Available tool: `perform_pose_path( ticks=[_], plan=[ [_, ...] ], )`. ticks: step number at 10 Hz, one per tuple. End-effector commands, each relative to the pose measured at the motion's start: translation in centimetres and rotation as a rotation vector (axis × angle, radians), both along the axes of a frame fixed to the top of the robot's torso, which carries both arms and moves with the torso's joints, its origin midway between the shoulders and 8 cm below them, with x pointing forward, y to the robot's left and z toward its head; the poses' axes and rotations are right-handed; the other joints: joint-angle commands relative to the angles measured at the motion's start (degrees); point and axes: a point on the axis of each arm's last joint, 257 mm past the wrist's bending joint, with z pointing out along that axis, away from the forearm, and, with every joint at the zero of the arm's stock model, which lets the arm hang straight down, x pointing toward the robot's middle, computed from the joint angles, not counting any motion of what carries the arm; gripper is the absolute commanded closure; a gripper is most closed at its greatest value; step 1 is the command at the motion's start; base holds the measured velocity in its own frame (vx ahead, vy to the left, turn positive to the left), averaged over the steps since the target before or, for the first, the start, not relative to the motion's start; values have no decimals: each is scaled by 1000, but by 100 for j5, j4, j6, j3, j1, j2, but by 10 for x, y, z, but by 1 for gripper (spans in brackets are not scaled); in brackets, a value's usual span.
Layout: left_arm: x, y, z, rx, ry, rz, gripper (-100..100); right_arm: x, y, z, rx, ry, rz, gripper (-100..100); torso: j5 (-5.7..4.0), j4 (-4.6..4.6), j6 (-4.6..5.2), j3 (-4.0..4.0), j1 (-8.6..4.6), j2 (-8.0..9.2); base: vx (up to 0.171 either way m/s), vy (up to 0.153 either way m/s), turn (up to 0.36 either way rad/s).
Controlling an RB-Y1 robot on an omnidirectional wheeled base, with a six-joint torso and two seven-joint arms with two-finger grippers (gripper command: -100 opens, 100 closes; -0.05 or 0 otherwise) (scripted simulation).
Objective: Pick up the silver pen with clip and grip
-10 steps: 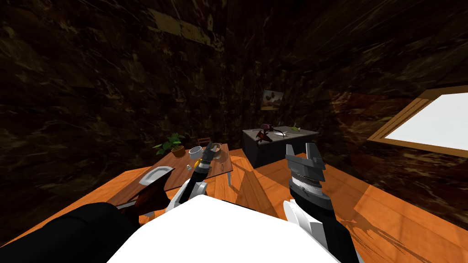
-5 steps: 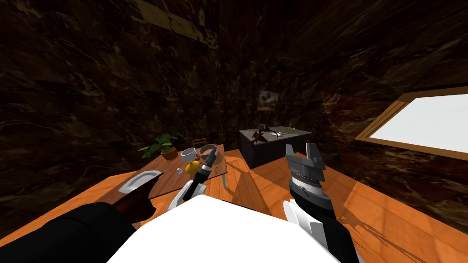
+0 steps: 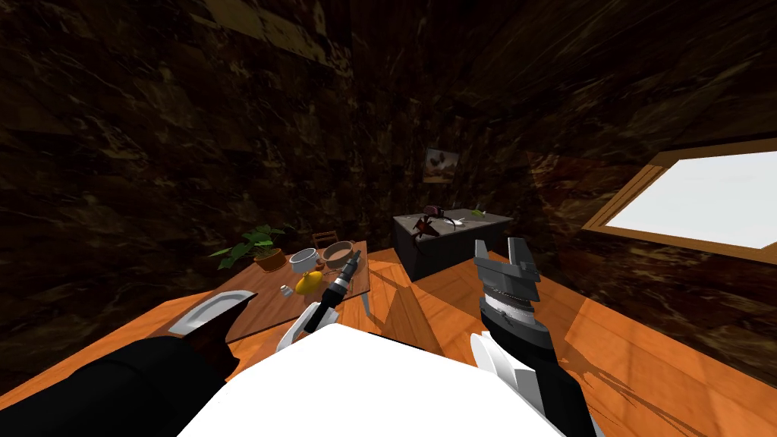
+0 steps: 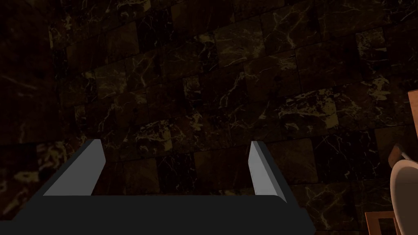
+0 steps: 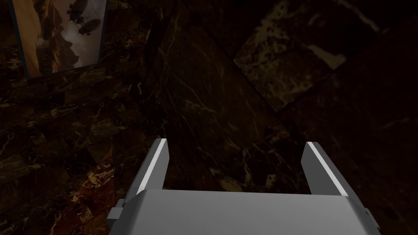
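Note:
I cannot make out a silver pen. A wooden table (image 3: 357, 282) stands ahead on my left. A dark cabinet (image 3: 444, 246) stands further back in the middle, with a dark red object (image 3: 425, 222) and small white and green items on top, too small to name. My left gripper (image 3: 353, 262) hangs over the wooden table's near right part, open and holding nothing, its fingers (image 4: 255, 171) toward a dark marble wall. My right gripper (image 3: 501, 253) is raised in front of the cabinet, open and holding nothing, its fingers (image 5: 155, 167) toward the wall.
The wooden table carries a potted plant (image 3: 258, 246), a white pot (image 3: 303, 259), a bowl (image 3: 338, 250), a yellow object (image 3: 308, 284) and a white plate (image 3: 209, 311). A dark chair back (image 3: 220, 337) is near my left. A bright window (image 3: 706, 201) is at the right. Orange wooden floor (image 3: 622, 334) spreads around.
The whole head view has shifted: table, cabinet and window slid left, so I have turned or moved. My left gripper sits lower in the picture. The right arm holds its pose.

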Motion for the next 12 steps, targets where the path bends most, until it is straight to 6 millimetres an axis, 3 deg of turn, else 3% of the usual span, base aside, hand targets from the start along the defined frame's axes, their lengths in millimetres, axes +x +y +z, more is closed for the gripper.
perform_pose_path(
  ticks=[1,2,3,8,12],
  plan=[
    [3,8,-23,52,52,11,-100,0,0,0,0,0,0,0,0,0,0,0,0,0,81,-84,-60],
    [3,12,-36,52,78,18,-100,0,0,0,0,0,0,0,1,-1,2,-4,-1,-8,66,-66,-27],
    [3,12,-36,52,78,18,-100,0,0,0,0,0,0,0,1,-1,-1,-2,6,-3,24,-28,13],
    [1,38,-106,191,236,48,-100,0,0,0,0,0,0,0,1,-1,-1,-3,3,-5,70,-72,-46],
    [-8,55,-149,238,329,66,-100,0,0,0,0,0,0,0,2,-1,-1,-3,9,-5,62,-53,-24]
  ],
)
